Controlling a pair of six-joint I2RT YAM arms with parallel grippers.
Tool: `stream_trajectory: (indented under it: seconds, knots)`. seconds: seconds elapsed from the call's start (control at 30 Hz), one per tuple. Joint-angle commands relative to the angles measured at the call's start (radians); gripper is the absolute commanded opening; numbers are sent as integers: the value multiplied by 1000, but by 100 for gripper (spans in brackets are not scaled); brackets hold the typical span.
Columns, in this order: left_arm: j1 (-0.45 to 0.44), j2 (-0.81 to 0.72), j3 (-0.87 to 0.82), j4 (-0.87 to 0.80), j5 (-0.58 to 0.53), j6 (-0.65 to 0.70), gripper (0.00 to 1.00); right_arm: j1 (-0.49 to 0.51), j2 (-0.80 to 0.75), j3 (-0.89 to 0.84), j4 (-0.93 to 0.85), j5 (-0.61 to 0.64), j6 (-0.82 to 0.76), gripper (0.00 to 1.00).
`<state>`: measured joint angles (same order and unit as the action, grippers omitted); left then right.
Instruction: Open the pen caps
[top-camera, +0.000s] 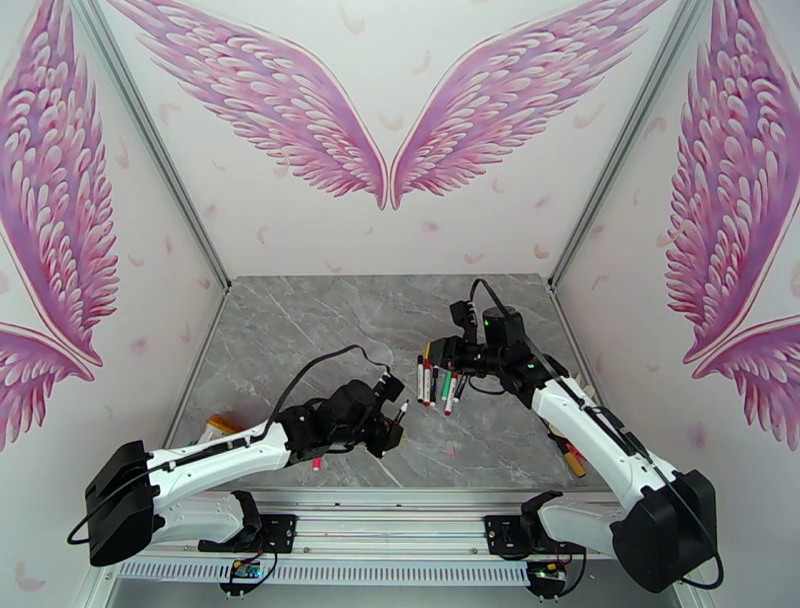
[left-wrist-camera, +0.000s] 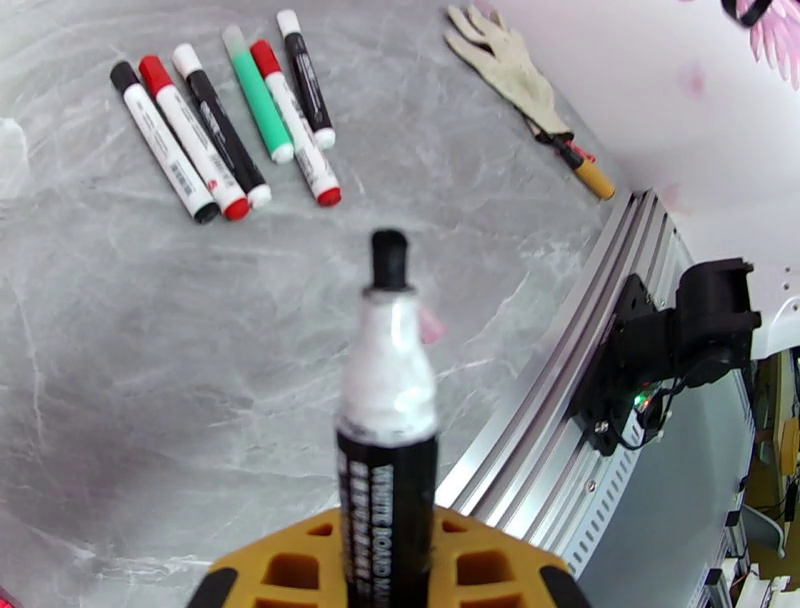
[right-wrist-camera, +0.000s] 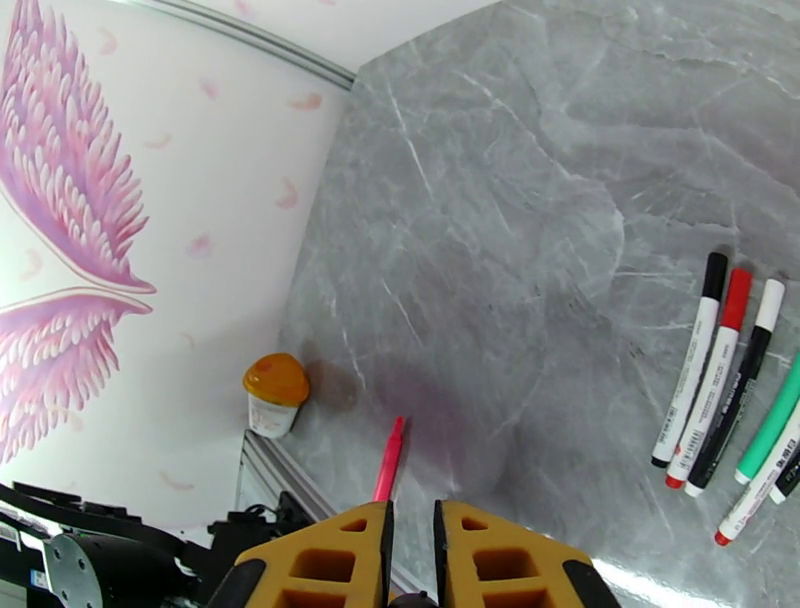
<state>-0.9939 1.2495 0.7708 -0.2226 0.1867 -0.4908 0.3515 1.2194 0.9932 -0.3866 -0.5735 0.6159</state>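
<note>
Uncapping under way: my left jaws are clenched on the barrel of a black whiteboard marker (left-wrist-camera: 388, 420), which stands up out of them with its black nib (left-wrist-camera: 389, 258) bare, so this pen's cap reads as already off. My right jaws are drawn almost together. Something dark sits low in the narrow gap, but too little of it shows to say whether it is that cap. A slim pink stick (right-wrist-camera: 389, 462), probably a pen, lies on the table (right-wrist-camera: 560, 250) just ahead of my right jaws. The rest of the job waits ahead and to the left of my left jaws: a row of six pens (left-wrist-camera: 221, 125) lying side by side, each apparently with its cap on, a red cap (left-wrist-camera: 153, 72) among them. By my reckoning one pen is done and most remain. Next I would need to set the open marker down apart from the row and free both jaws. Then one would take a capped pen by its barrel while the other pinches the short cap and pulls straight along the pen's line.
</note>
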Motion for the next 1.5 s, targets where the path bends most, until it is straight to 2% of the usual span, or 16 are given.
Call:
stream_trajectory:
  seconds: [0.0, 0.17, 0.4, 0.73, 1.47]
  knots:
    - [20, -32, -31, 9, -4, -21, 2, 2, -39, -23, -71, 41, -48, 0]
    - [52, -77, -53, 21, -32, -48, 2, 15, -78, -57, -225, 121, -117, 0]
    - [80, -107, -77, 22, -86, -77, 3, 48, -138, -174, -333, 269, -154, 0]
    - [80, -115, -76, 31, -107, -92, 3, 66, -119, -320, -347, 430, -136, 0]
    - [80, -127, -56, 3, -122, -84, 3, 145, 82, -390, -193, 448, -110, 3]
